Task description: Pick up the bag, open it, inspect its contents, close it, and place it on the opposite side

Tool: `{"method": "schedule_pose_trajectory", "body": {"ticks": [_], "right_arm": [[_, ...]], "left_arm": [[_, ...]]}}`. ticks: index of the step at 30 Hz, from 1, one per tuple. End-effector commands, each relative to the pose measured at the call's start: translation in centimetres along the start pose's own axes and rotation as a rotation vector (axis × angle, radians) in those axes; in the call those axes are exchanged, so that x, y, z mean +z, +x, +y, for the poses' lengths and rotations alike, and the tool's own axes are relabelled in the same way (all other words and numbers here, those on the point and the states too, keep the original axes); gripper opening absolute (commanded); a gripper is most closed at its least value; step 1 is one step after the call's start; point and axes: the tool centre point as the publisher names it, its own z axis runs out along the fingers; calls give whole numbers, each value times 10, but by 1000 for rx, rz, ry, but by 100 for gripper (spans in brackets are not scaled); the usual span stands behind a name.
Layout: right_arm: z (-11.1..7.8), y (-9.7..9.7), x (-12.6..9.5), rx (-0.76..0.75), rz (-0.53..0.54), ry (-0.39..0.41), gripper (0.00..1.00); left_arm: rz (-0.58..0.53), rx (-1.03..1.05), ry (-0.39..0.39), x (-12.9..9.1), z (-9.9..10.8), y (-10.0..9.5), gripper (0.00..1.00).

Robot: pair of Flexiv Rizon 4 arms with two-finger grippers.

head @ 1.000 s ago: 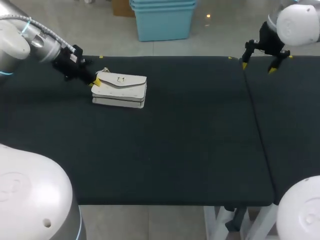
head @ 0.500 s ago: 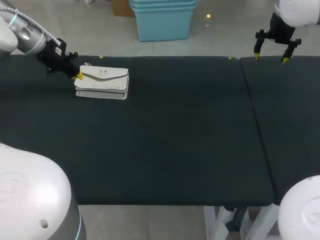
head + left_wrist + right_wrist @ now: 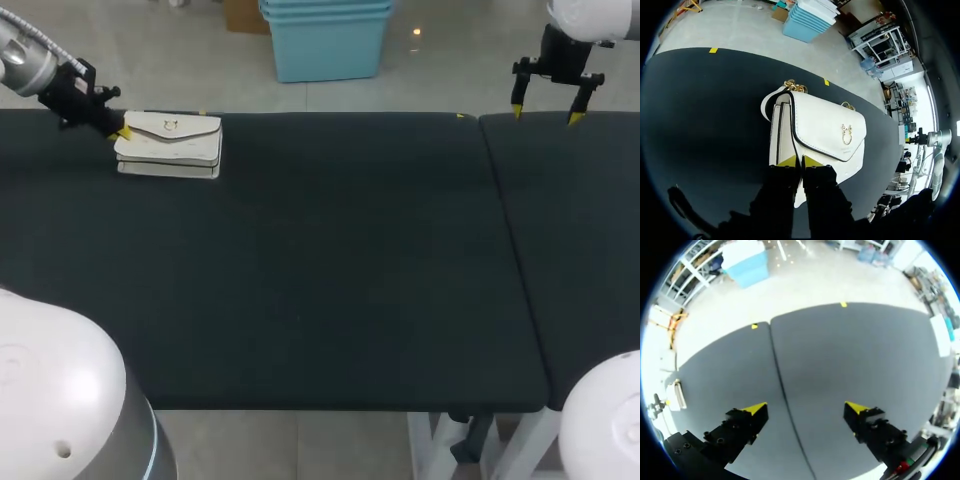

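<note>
The white bag, with a gold clasp and chain, lies flat at the back left of the black table. My left gripper is at the bag's left end and shut on its edge. In the left wrist view the yellow tips pinch the side of the bag, whose flap is closed. My right gripper hangs open and empty over the table's back right edge. In the right wrist view its fingers stand wide apart above the cloth, with the bag small and far off.
A seam runs front to back between the wide left tabletop and a narrower right one. Small yellow marks sit on the back edge.
My left gripper has pulled the bag leftward and towards the back edge. My right gripper rose slightly and turned, then held still.
</note>
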Motion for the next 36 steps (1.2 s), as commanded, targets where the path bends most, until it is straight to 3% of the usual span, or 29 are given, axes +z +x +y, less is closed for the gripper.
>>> {"method": "schedule_pose_trajectory", "body": {"ticks": [1,10,24,26,27,29,36], "right_arm": [[1,1,-2,11,-13,6,100],[0,1,0,20,-26,18,100],[1,2,-3,17,-31,11,100],[0,2,-3,18,-32,11,100],[0,3,-3,18,-31,11,100],[0,3,-3,18,-30,10,100],[-1,2,-5,17,-28,7,100]], "left_arm": [[19,-1,-36,-6,-23,-14,0],[-9,-7,-30,-22,-44,-35,0],[10,-30,-100,-16,-39,-60,3],[14,-25,-106,-15,-38,-60,38],[16,-23,-108,-15,-38,-61,51],[20,-21,-109,-15,-38,-61,97],[31,-1,-80,-28,-26,-52,100]]}}
